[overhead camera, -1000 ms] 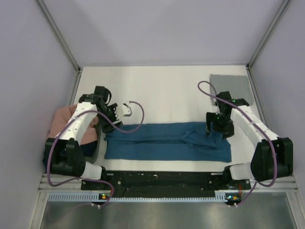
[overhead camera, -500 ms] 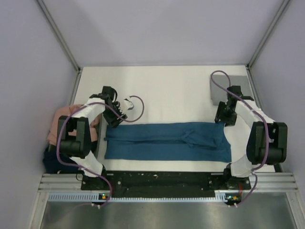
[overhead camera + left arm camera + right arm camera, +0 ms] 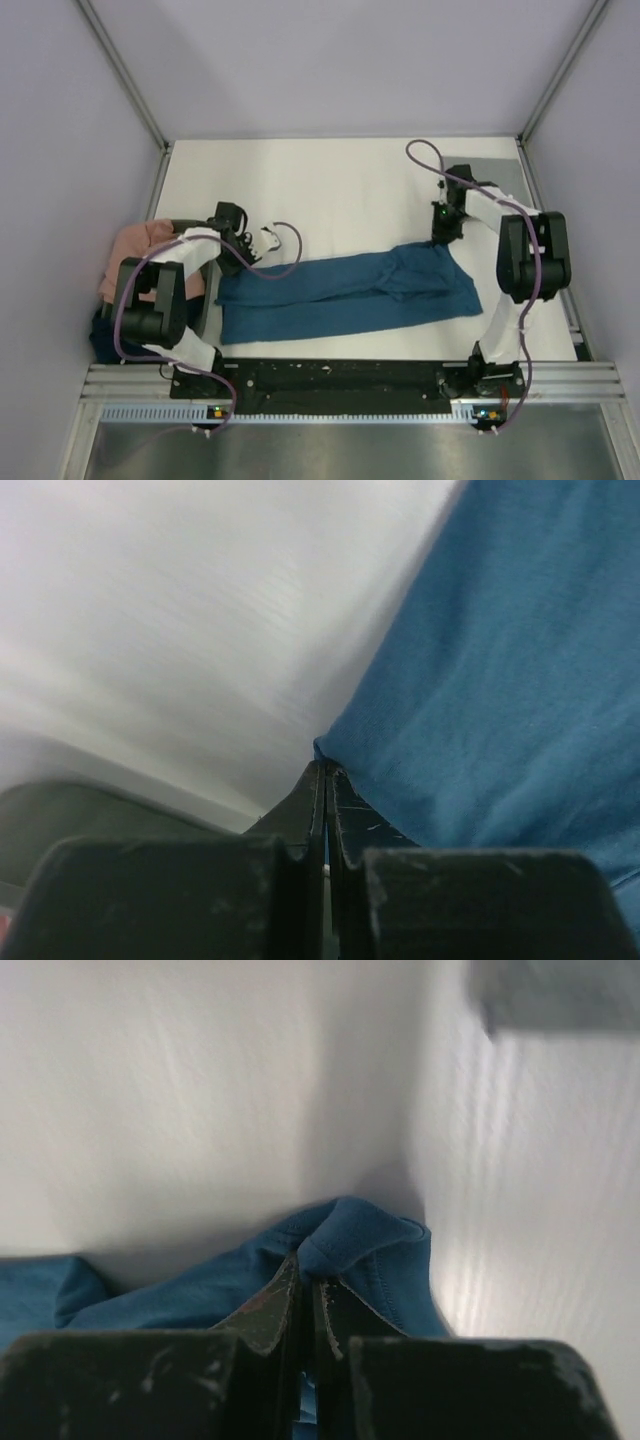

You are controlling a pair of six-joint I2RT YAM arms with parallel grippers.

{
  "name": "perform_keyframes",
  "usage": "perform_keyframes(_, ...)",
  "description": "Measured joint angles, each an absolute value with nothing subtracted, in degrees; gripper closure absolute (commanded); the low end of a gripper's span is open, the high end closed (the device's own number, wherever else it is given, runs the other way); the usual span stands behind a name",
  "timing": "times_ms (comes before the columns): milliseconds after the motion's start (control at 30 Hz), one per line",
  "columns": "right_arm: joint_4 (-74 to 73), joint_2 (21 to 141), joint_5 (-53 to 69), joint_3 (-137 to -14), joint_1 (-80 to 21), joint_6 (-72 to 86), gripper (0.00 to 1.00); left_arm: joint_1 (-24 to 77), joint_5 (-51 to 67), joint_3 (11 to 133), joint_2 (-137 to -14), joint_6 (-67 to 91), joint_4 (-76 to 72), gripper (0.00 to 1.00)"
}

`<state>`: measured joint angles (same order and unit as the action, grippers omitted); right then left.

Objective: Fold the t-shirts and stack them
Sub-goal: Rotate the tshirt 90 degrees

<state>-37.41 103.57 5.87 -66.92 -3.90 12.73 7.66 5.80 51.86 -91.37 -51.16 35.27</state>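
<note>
1 teal shirt (image 3: pixel 345 290), long axis l-r, rt end farther.

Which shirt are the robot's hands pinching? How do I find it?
On the white table, between the left gripper and right gripper, lies the teal-blue t-shirt. It alone is stretched into a long band; the pink shirt is bunched at the left edge, the grey shirt lies flat far right.

Top camera looks down; close wrist cameras share teal-blue t-shirt (image 3: pixel 340 290)
</note>
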Motion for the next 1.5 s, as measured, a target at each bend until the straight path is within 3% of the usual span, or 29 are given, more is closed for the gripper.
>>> perform_keyframes(400,-40.64,129.64,14.76,-105.82,-11.6,12.86,1.0,7.6,5.5,45.34,-83.18,-50.92,47.53,1.0)
perform_keyframes(633,-40.12,152.9,19.35,-142.87,-11.99,19.99,1.0,14.06,9.63,43.33,-80.82,-50.61,52.9,1.0)
perform_keyframes(767,-32.4,155.81,20.75,-143.96,-11.99,26.59,0.49,23.05,14.09,42.61,-80.82,-49.04,52.69,0.94)
perform_keyframes(900,-26.98,156.16,21.98,-145.1,-11.9,29.93,0.2,25.28,17.54,43.0,-80.84,-47.7,53.23,0.59)
perform_keyframes(1000,-25.34,154.69,20.91,-144.49,-11.88,28.32,0.06,25.23,19.27,43.51,-79.59,-48.53,55.96,0.43)
perform_keyframes(1100,-25.8,148.35,18.35,-137.86,-11.64,24.1,0.07,25.04,19.53,45.15,-74.67,-50.81,62.04,0.38)
perform_keyframes(1233,-27.75,130.54,12.78,-119.52,-10.76,20.27,0.22,22.24,18.44,50.13,-71.05,-51.62,66.0,0.39)
perform_keyframes(1367,-27.29,111.74,8.38,-100.55,-8.25,20.12,0.32,20.51,16.8,53.8,-76.71,-47.35,60.29,0.48)
perform_keyframes(1500,-26.17,105.84,5.17,-89.84,-6.35,21.8,0.48,20.4,14.39,54.61,-85.6,-43.77,53.91,0.48)
